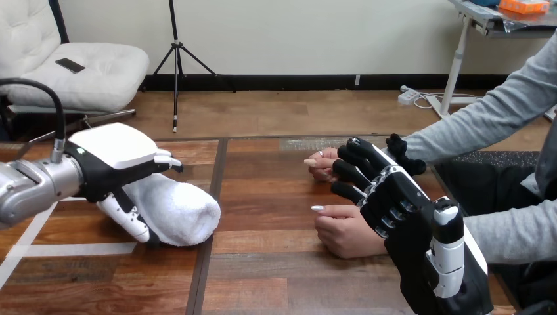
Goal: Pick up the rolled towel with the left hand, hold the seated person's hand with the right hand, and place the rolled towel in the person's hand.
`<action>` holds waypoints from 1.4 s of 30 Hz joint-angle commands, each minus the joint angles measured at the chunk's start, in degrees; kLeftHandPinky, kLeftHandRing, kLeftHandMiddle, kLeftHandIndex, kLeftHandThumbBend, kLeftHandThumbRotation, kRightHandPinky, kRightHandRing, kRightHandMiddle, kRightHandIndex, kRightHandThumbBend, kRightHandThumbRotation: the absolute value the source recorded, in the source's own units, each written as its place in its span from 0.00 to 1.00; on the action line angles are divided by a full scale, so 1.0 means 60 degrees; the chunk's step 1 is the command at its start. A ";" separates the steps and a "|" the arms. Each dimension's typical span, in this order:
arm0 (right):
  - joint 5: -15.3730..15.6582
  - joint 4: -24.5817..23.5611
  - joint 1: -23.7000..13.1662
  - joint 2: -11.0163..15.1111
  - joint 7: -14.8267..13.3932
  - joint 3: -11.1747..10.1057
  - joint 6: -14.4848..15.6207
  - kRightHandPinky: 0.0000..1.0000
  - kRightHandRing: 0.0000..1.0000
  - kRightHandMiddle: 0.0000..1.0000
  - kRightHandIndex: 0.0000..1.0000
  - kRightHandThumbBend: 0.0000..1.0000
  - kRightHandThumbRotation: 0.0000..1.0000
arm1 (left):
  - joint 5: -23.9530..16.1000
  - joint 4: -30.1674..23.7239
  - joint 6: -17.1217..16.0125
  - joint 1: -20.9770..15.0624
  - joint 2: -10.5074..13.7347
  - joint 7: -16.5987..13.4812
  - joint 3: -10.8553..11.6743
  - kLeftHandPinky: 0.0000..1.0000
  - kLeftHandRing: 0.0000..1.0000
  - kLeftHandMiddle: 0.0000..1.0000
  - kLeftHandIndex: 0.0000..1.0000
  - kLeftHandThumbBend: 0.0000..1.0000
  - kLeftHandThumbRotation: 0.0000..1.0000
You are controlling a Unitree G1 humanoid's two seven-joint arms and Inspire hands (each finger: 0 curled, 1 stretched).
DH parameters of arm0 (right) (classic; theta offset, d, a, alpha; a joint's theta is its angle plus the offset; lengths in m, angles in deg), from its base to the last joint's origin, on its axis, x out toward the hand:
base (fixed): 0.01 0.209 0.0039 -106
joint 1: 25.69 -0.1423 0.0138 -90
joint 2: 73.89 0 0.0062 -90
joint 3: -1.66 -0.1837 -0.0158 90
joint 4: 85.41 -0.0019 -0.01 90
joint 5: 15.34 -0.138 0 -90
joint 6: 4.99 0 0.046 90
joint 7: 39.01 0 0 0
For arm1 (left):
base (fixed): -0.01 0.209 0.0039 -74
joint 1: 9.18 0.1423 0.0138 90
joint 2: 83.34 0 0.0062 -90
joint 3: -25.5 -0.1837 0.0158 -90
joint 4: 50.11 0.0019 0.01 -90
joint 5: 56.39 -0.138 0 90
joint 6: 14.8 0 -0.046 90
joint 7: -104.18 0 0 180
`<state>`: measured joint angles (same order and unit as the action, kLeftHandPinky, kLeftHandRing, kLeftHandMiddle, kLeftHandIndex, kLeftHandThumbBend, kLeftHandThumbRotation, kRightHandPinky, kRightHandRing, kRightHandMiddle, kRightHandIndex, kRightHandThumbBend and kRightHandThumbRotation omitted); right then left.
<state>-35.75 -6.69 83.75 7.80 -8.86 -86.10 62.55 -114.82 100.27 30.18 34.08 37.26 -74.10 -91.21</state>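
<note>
- My left hand (111, 161), at the left of the frame, is open around the rolled towel (184, 207), with the fingers reaching across the top and the thumb down its near side.
- The rolled towel lies left of centre on the table (276, 262). It is still resting there.
- My right hand (401, 203) reaches in from the lower right. It is held well above the person's upper hand (322, 167) and the person's lower hand (341, 233), which is a loose fist on the table.
- My right hand is open and has not closed on either of them.
- I judge the step to be the pick-up, with the towel not yet gripped and no hold on the person yet.
- Next I would need a grip on the towel and a gentle, sure clasp with my right hand that turns a palm up, then carry the towel rightward across the gap to it.
</note>
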 commanded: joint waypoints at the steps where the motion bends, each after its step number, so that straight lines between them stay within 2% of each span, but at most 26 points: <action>1: -0.0209 -0.0594 -0.0295 0.0117 0.0057 -0.0068 -0.0047 0.89 0.93 0.93 0.90 0.81 1.00 | 0.0274 0.0284 0.0217 -0.0901 -0.0294 -0.0175 -0.0133 0.86 0.92 0.92 0.89 1.00 0.61; 7: -0.0225 -0.0607 -0.0278 0.0136 0.0082 -0.0083 -0.0063 0.89 0.93 0.92 0.90 0.81 1.00 | 0.0329 0.0545 0.0372 -0.1005 -0.0508 -0.0064 -0.0246 0.87 0.92 0.92 0.90 1.00 0.60; 13: -0.0191 -0.0702 -0.0222 0.0194 0.0034 -0.0098 -0.0012 0.89 0.93 0.92 0.90 0.80 1.00 | 0.0295 0.0752 0.0460 -0.1090 -0.0671 -0.0216 -0.0442 0.86 0.92 0.92 0.90 1.00 0.60; 19: -0.0229 -0.0708 -0.0210 0.0221 0.0036 -0.0098 -0.0058 0.89 0.93 0.92 0.90 0.80 1.00 | 0.0371 0.0949 0.0539 -0.1176 -0.0866 -0.0153 -0.0532 0.87 0.93 0.93 0.90 1.00 0.59; 25: -0.0259 -0.0715 -0.0186 0.0274 0.0045 -0.0103 -0.0083 0.89 0.93 0.92 0.90 0.80 1.00 | 0.0365 0.1063 0.0543 -0.1246 -0.1015 -0.0289 -0.0669 0.87 0.93 0.93 0.90 1.00 0.55; 34: -0.0224 -0.0779 -0.0144 0.0283 -0.0011 -0.0113 -0.0068 0.89 0.93 0.92 0.90 0.80 1.00 | 0.0010 0.1021 0.0818 -0.1388 -0.1141 -0.0692 -0.1183 0.89 0.94 0.94 0.92 1.00 0.48; 42: -0.0267 -0.0849 -0.0114 0.0301 -0.0003 -0.0109 0.0010 0.88 0.92 0.92 0.89 0.80 1.00 | -0.0751 0.0877 0.1038 -0.1510 -0.1142 -0.1606 -0.1855 0.91 0.96 0.96 0.93 1.00 0.39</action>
<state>-36.22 -8.50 84.53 9.33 -8.61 -86.24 62.56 -117.78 106.12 35.27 30.52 30.54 -80.05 -100.17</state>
